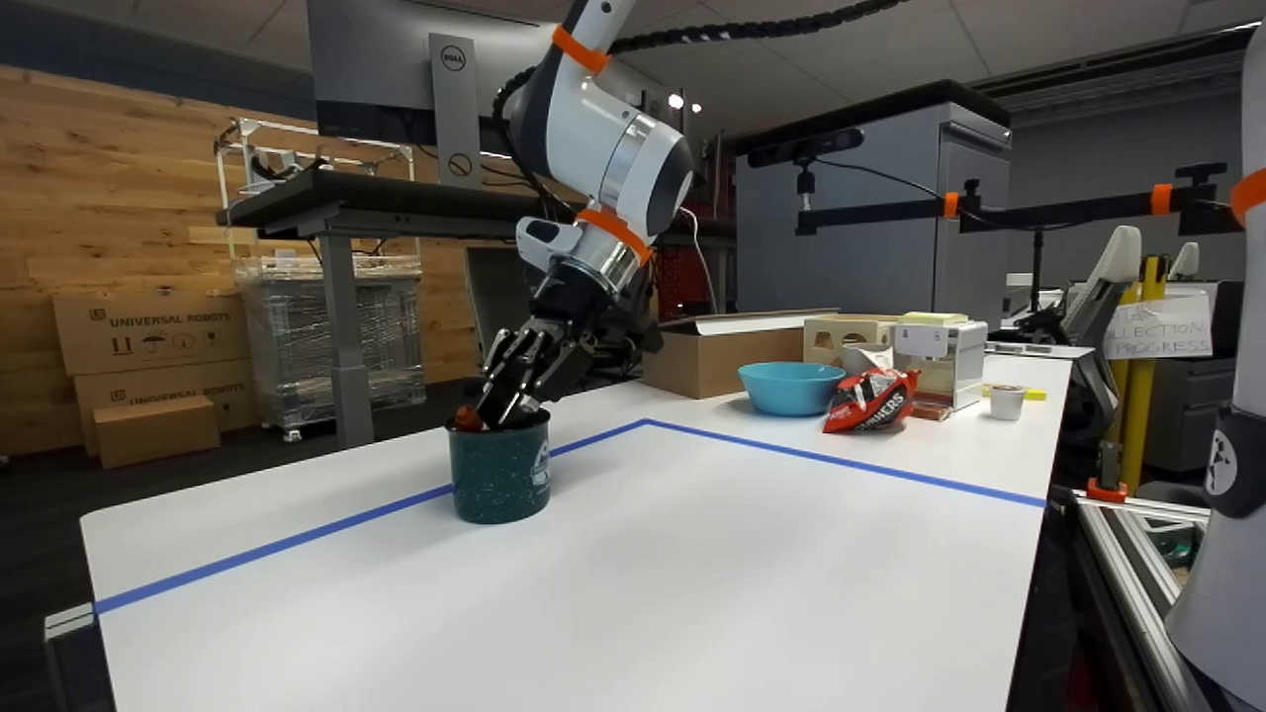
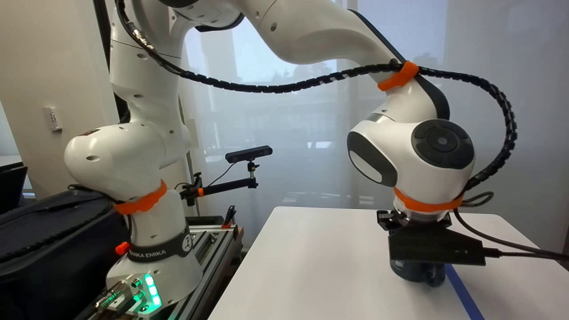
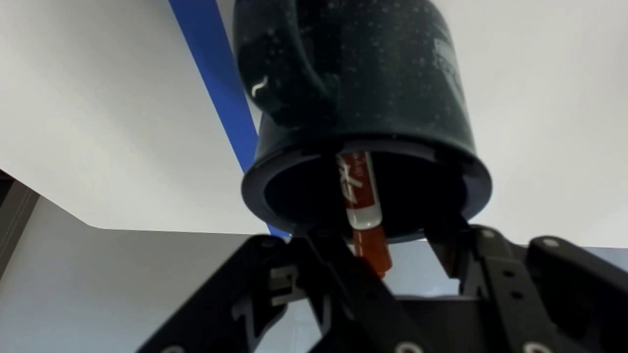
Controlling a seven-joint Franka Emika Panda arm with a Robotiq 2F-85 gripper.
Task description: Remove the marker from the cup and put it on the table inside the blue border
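Note:
The dark green speckled cup [image 1: 499, 477] stands upright on the white table [image 1: 752, 574] at the blue border [image 1: 297, 539]. It also shows in an exterior view [image 2: 415, 272], partly behind the wrist camera, and in the wrist view [image 3: 392, 83]. The marker [image 3: 362, 196], white with a red label and orange-red cap, leans in the cup with its cap above the rim; its lower part is hidden. My gripper [image 3: 387, 230] is open at the cup's mouth, fingers apart, tips dipping in. The marker lies between the fingers, nearer the left one in the wrist view; contact is unclear.
Behind the border stand a blue bowl [image 1: 791, 389], a red snack bag [image 1: 870, 400], a cardboard box [image 1: 727, 358], a white box [image 1: 940, 366] and a small white cup [image 1: 1007, 401]. The cup's handle [image 2: 435, 274] faces the table's far edge.

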